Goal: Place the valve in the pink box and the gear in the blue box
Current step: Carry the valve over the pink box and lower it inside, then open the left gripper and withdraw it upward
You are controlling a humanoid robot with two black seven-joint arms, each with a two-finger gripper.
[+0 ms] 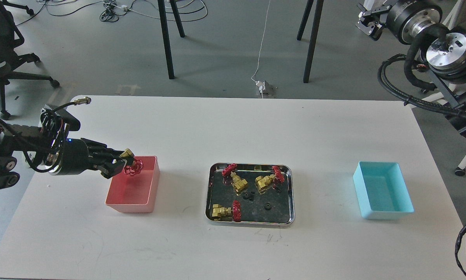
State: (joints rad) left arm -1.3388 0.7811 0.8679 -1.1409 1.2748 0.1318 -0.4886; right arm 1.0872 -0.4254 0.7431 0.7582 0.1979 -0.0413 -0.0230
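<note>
My left fingers point(121, 162) are clamping a valve point(130, 163) over the pink box point(147, 202), positioning it for release; my right fingers' point(367, 24) state is unclear.

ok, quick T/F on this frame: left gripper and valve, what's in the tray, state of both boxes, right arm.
1. The left gripper holds a valve over the pink box. True.
2. Four valves lie in the steel tray. False: three valves lie there, at and; the fourth is in the gripper.
3. The blue box already has a gear in it. False: it looks empty; the black gears are in the tray.
4. The tray sits between the two boxes. True.
5. The right gripper is reaching into the tray. False: it is raised at the upper right, well away from the table.
</note>
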